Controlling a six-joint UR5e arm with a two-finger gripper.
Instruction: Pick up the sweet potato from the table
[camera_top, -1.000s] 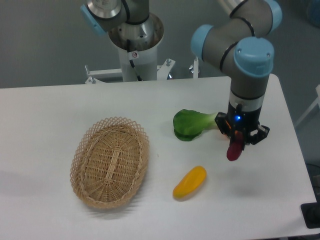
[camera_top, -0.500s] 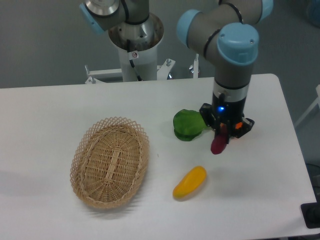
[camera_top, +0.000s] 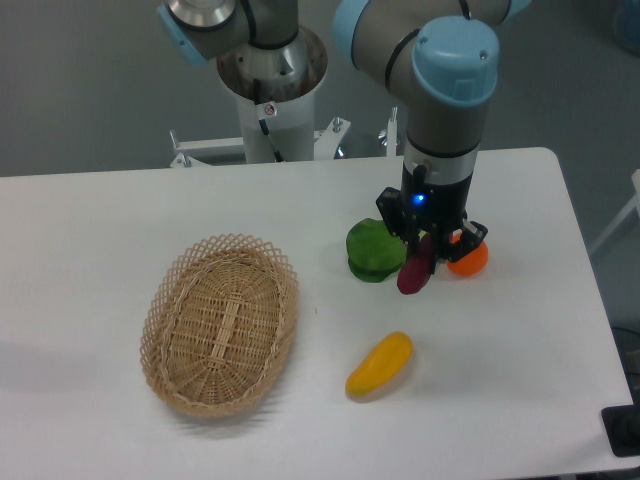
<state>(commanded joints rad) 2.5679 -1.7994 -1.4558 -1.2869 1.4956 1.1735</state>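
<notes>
The tool (camera_top: 424, 252) hangs from the arm's wrist above the right half of the white table (camera_top: 100, 215), its two dark fingers pinching the upper end of the sweet potato (camera_top: 412, 274), which points down and a little to the left, its dark magenta lower end showing below the fingers; whether that lower end touches the table or hangs just clear of it cannot be told from this view. A small blue light glows on the tool's body just above the fingers. Directly to the left of the sweet potato sits a green leafy vegetable (camera_top: 370, 250), close enough that the two overlap in the picture, though contact between them cannot be judged. Just to the right of the tool, partly hidden behind one finger, lies a round orange fruit (camera_top: 470, 258) resting on the table. Nearer the front edge, below and slightly left of the sweet potato and clearly apart from it, a yellow-orange elongated vegetable (camera_top: 379, 364) lies at a slant on the table. Well to the left stands an oval wicker basket (camera_top: 168, 300), woven with an open lattice rim. The arm's grey links and pale blue joint caps rise behind the tool toward the back of the table, where the white base column (camera_top: 272, 95) is mounted beyond the far edge
</notes>
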